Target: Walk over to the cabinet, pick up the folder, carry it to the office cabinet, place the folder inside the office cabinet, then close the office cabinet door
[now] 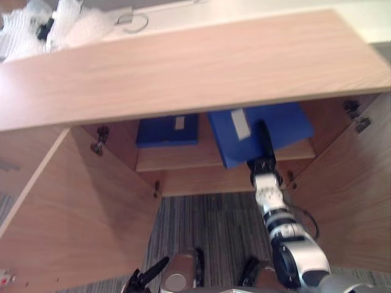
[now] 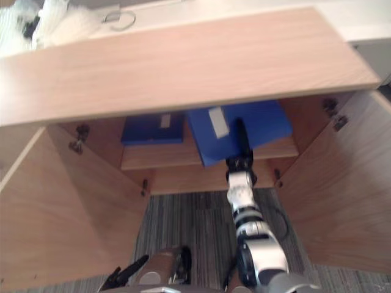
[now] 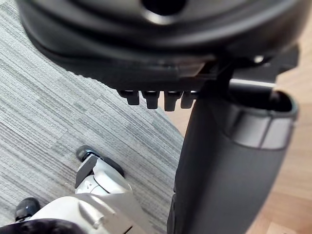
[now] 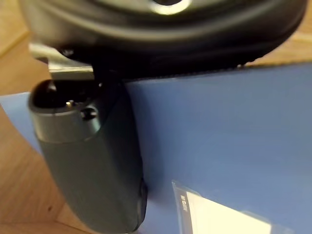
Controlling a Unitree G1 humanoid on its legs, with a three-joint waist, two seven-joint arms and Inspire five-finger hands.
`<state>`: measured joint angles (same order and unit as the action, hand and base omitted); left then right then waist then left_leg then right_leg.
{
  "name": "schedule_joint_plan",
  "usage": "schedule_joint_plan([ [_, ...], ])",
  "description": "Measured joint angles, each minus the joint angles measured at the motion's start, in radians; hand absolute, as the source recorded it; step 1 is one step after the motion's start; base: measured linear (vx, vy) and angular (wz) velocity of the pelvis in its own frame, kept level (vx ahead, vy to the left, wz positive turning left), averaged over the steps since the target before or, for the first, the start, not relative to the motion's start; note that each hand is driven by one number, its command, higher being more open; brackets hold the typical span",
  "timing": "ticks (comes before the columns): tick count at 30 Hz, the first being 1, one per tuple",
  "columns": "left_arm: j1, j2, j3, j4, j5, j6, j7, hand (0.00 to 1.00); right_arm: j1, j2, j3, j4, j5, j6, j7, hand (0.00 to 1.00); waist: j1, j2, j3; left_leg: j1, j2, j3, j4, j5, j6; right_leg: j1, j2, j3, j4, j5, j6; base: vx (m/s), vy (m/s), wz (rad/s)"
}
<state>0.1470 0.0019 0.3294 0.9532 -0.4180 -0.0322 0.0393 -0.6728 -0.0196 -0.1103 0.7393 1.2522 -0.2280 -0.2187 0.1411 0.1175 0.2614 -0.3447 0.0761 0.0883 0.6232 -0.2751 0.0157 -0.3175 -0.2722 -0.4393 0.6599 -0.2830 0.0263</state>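
Note:
A blue folder (image 1: pixel 269 131) with a white label lies tilted on the shelf (image 1: pixel 177 160) inside the open office cabinet, its near corner sticking out past the shelf's front edge. My right hand (image 1: pixel 264 143) reaches in from below and is shut on it, the thumb (image 4: pixel 92 161) lying flat on the blue cover (image 4: pixel 234 126) and the fingers hidden underneath. My left hand (image 1: pixel 145 278) hangs low over the carpet with relaxed fingers (image 3: pixel 156 100), holding nothing.
A second, darker blue folder (image 1: pixel 168 131) lies at the shelf's left. The wooden cabinet top (image 1: pixel 183 67) overhangs the opening. Both doors stand swung open, left door (image 1: pixel 73 207) and right door (image 1: pixel 354 183). Plastic wrap (image 1: pixel 55 21) lies behind the top. Striped carpet (image 1: pixel 208 226) is below.

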Motion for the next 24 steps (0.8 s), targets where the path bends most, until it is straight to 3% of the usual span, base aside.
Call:
schedule_joint_plan([
  [5,0.000,-0.001,-0.001,-0.026,-0.015,0.002,0.008,1.00,-0.221,-0.023,-0.111,0.062,0.011,-0.001,-0.092,0.00,0.012,0.011,0.039,-0.166,-0.024,-0.064,0.113,-0.009,-0.010,-0.112,-0.064,-0.062,0.135,-0.055,-0.020,-0.10,-0.066,0.47],
  [12,0.001,-0.005,-0.003,-0.058,-0.021,0.004,0.013,1.00,-0.493,-0.178,-0.153,0.131,0.059,-0.005,-0.166,0.00,0.026,0.054,0.094,-0.371,-0.097,-0.148,0.270,-0.023,-0.017,-0.240,-0.190,-0.143,0.346,-0.153,-0.043,-0.06,-0.032,0.53],
  [18,-0.002,-0.005,-0.006,-0.069,-0.005,0.020,0.015,1.00,-0.560,-0.323,-0.198,0.131,0.089,-0.027,-0.207,0.00,0.045,0.072,0.121,-0.491,-0.158,-0.180,0.372,-0.043,-0.022,-0.309,-0.284,-0.170,0.485,-0.224,-0.034,-0.05,0.003,0.41],
  [24,0.000,-0.003,-0.009,-0.066,-0.003,0.025,0.019,1.00,-0.561,-0.425,-0.227,0.158,0.124,-0.045,-0.252,0.00,0.057,0.086,0.137,-0.538,-0.189,-0.190,0.394,-0.043,-0.023,-0.338,-0.323,-0.182,0.525,-0.240,-0.030,-0.02,0.009,0.19],
])
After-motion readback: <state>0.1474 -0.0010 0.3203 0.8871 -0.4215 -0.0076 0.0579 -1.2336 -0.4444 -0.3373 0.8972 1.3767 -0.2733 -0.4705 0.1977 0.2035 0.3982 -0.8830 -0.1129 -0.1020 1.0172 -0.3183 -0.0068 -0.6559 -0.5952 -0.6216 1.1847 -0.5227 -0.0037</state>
